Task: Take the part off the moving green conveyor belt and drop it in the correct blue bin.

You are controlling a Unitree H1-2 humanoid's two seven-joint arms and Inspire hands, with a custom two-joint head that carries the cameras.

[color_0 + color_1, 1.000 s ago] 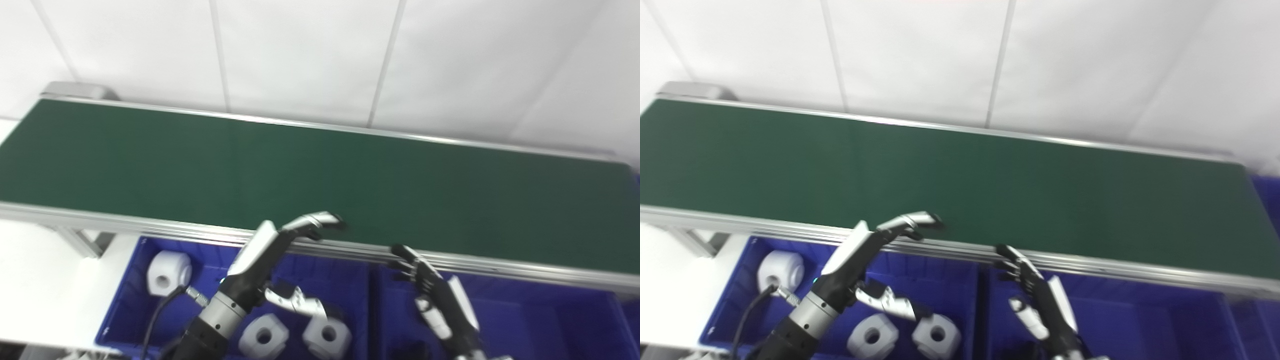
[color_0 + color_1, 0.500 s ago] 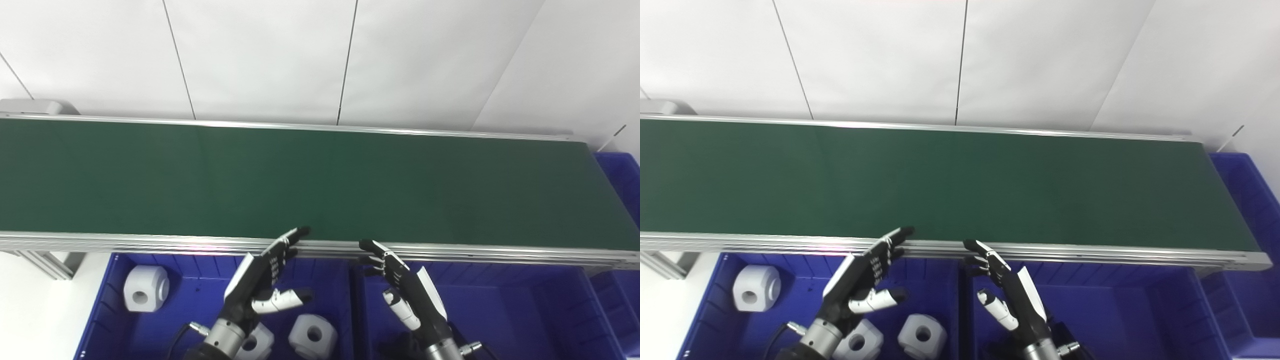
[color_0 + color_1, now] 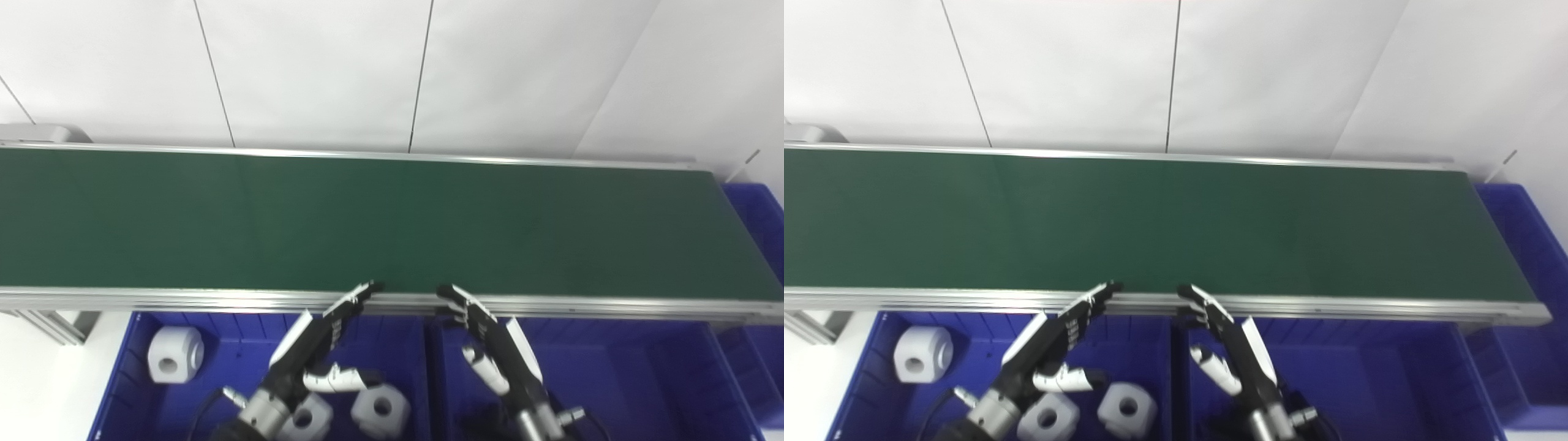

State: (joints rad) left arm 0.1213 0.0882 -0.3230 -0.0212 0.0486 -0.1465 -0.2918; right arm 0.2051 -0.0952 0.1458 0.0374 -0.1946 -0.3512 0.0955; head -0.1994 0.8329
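The green conveyor belt (image 3: 392,220) runs across the picture and carries no part. My left hand (image 3: 318,343) is open, held over the left blue bin (image 3: 141,367), with its fingertips at the belt's near rail. My right hand (image 3: 490,343) is open too, over the middle blue bin (image 3: 612,380), fingertips near the same rail. Three white parts lie in the left bin: one at its far left (image 3: 171,362), one under my left wrist (image 3: 305,419), one beside it (image 3: 381,407). Neither hand holds anything.
An aluminium rail (image 3: 551,304) edges the belt on the near side. Another blue bin (image 3: 759,220) stands past the belt's right end. A white panelled wall (image 3: 392,67) rises behind the belt. A grey motor housing (image 3: 37,133) sits at the far left.
The camera swung from a tilted view to a level one. My left hand dropped back from over the belt edge to above the left bin. Both hands stayed open.
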